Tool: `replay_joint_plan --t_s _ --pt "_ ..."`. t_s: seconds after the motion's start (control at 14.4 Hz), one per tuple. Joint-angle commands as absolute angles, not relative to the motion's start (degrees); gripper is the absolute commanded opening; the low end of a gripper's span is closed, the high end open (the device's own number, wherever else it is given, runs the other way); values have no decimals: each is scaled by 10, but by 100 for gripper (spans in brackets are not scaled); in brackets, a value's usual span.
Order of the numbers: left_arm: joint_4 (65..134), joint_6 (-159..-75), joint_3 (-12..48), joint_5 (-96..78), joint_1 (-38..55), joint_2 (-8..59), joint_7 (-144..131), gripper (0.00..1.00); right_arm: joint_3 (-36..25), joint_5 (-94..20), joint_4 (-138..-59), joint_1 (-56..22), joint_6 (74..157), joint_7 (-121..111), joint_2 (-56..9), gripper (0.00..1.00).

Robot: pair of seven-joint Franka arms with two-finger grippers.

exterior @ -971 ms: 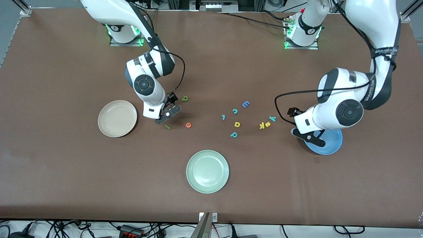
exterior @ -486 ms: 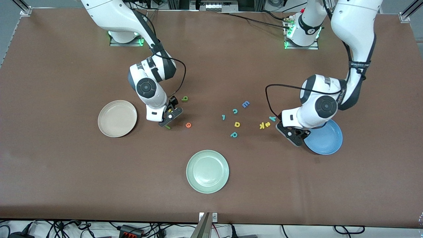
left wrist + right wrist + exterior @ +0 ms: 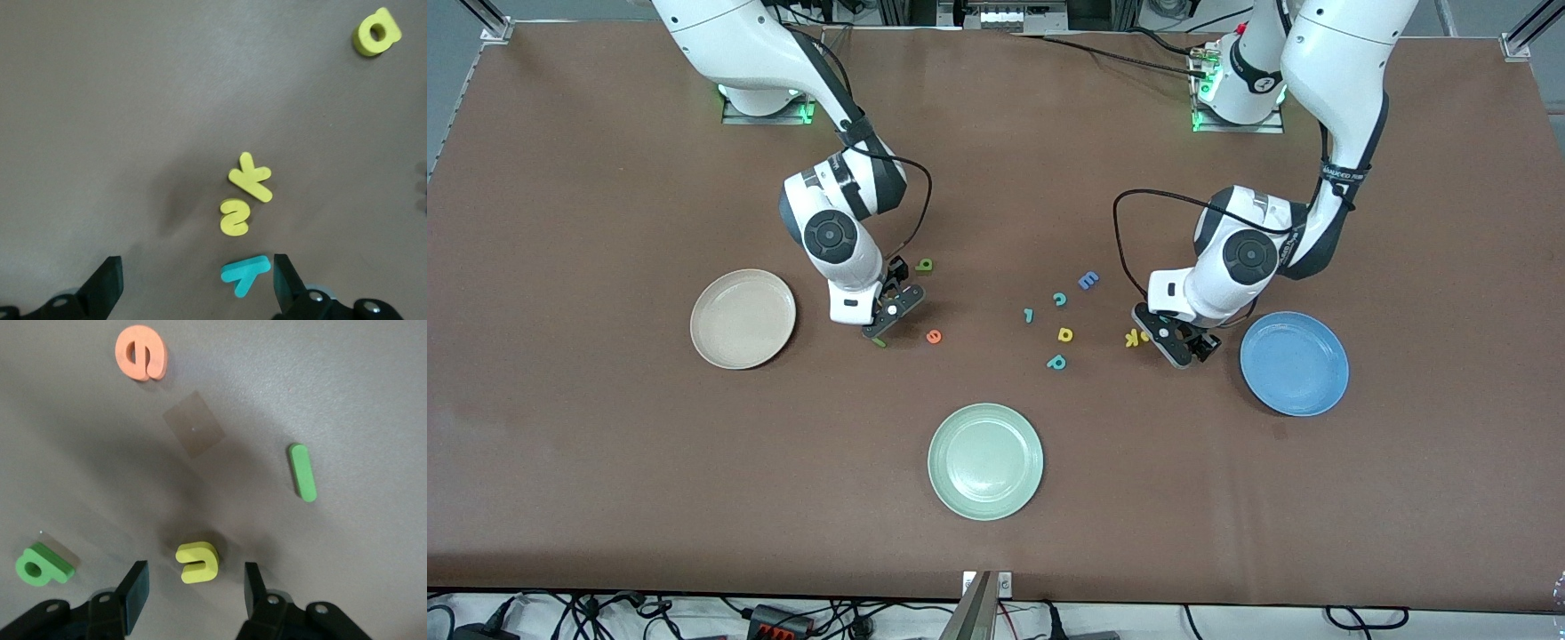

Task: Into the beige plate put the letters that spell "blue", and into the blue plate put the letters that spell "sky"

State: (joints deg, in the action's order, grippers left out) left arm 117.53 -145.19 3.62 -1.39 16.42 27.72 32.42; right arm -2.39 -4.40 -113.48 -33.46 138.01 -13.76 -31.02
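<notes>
My right gripper [image 3: 194,590] [image 3: 889,313] stands open low over the table, its fingers on either side of the yellow u [image 3: 197,562] without touching it. Around it lie the olive-green b [image 3: 41,565] [image 3: 925,265], the green bar l [image 3: 302,472] [image 3: 879,341] and the orange e [image 3: 140,352] [image 3: 934,336]. The beige plate [image 3: 743,318] sits beside them. My left gripper [image 3: 195,287] [image 3: 1178,342] is open over the teal y [image 3: 245,273], next to the small s [image 3: 235,217] and yellow k [image 3: 251,176] [image 3: 1133,338]. The blue plate [image 3: 1294,362] lies close by.
Mid-table lie a blue E [image 3: 1088,280], teal c [image 3: 1059,299], teal l [image 3: 1029,315], teal p [image 3: 1056,362] and a yellow d-shaped letter [image 3: 1064,334] [image 3: 375,32]. A pale green plate [image 3: 985,460] sits nearer the front camera.
My left arm has swung from over the blue plate to over the y, s and k. My right gripper has settled lower around the u with its jaws narrowing.
</notes>
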Motion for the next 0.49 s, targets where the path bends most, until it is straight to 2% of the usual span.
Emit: replay_joint_plan --t_s 0.0,0.28,0.42 --pt "1174 -1467 33 -11 176 288 338 92 -27 -43 -1143 -338 1392 -152 -309 61" --pt "1173 -1498 32 -11 193 310 338 81 -27 -43 -1143 -338 1407 -152 -321 55" --pt "1173 -1498 32 -11 193 311 338 63 -27 -43 -1143 -339 1407 -154 -323 53"
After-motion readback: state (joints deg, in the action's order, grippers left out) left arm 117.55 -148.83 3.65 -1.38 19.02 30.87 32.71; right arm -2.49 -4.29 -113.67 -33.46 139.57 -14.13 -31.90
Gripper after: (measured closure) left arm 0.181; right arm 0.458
